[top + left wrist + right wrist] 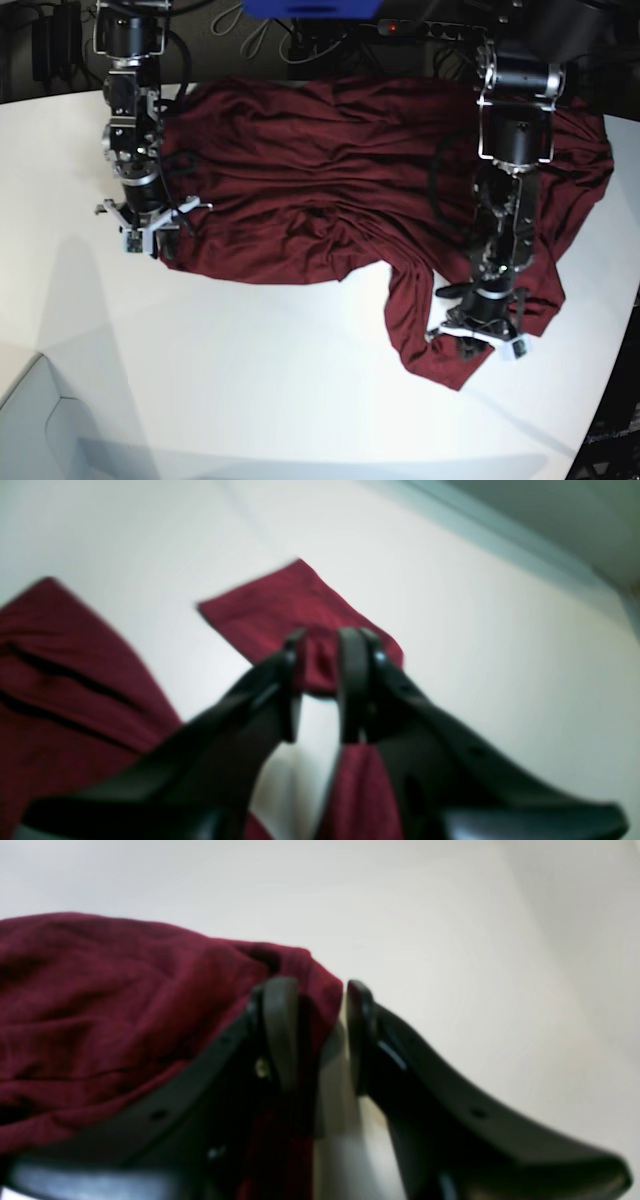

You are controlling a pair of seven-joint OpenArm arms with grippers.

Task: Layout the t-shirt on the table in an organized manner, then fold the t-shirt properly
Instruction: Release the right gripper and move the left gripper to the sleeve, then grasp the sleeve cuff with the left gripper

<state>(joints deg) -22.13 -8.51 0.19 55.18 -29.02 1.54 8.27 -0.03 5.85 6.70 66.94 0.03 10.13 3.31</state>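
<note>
T-shirt [330,190], dark maroon and wrinkled, lies spread across the far half of the white table [250,380], its long axis running side to side between the arms. The left gripper [320,680] is empty above the sleeve cloth, with narrowly parted fingers. The right gripper [315,1035] has the opposite edge between its fingers, gap visible; whether it grips, I cannot tell. No containers are present.

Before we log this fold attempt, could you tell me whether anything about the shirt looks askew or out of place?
Yes. The t-shirt is not laid flat: it is wrinkled throughout, and one part trails off toward the table's near edge by the left gripper, leaving the outline lopsided. No damage shows.
</note>
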